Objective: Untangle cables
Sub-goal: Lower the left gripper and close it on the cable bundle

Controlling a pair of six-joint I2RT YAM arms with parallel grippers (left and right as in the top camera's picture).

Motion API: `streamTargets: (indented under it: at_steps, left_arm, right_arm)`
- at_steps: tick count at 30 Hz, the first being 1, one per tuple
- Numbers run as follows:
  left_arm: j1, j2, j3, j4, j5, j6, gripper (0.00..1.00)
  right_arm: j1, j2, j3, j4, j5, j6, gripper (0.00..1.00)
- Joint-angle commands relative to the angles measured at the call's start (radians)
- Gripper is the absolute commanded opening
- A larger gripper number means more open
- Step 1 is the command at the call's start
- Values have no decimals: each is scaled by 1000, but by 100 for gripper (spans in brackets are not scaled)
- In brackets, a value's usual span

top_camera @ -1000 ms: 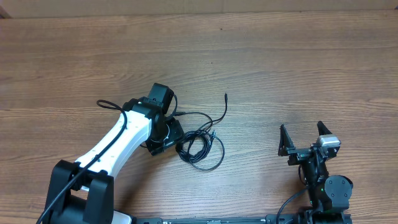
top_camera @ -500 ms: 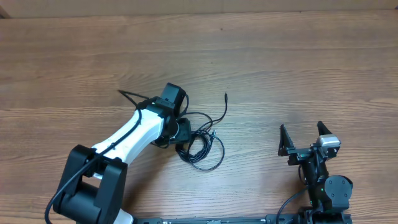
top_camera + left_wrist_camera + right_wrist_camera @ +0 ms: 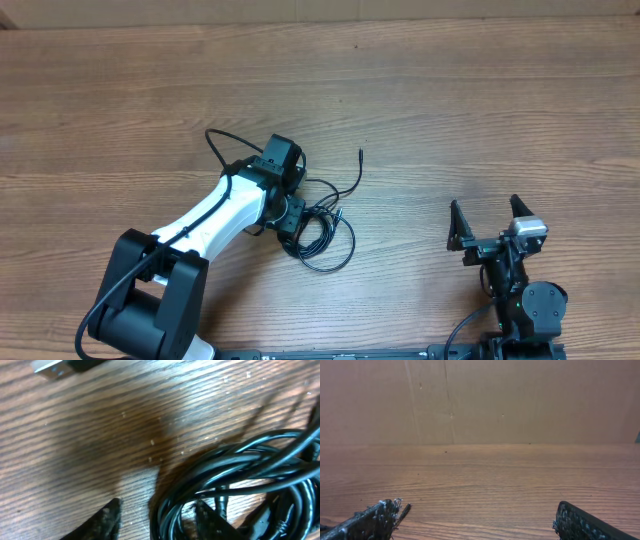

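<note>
Left pincer [image 3: 157, 522] is now set closer onto the cables [image 3: 225, 465], released, with edge strands taken between its fingers; grasp is judged next.

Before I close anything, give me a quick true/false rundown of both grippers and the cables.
1. The left gripper is open, with strands of the cable bundle between its fingers. True.
2. The right gripper is shut on a cable. False: it is open, holds nothing, and sits well apart from the bundle.
3. One strand runs out of the bundle and ends in a plug tip lying alone on the table. True.
4. A silver plug lies between the left gripper's fingers. False: it lies on the wood beyond them, at the top edge of the left wrist view.
</note>
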Motion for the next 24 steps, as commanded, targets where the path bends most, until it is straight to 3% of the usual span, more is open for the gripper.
streamTargets:
  at_steps: [1, 20, 24]
  left_arm:
    - [-9, 16, -1, 24, 24, 51, 40]
    - [-20, 17, -17, 95, 39, 46, 24]
    - [-20, 17, -44, 127, 39, 13, 25]
  right_arm:
    - [2, -12, -11, 3, 8, -1, 100]
    - [2, -12, -11, 3, 8, -1, 100]
    - [2, -12, -11, 3, 8, -1, 100]
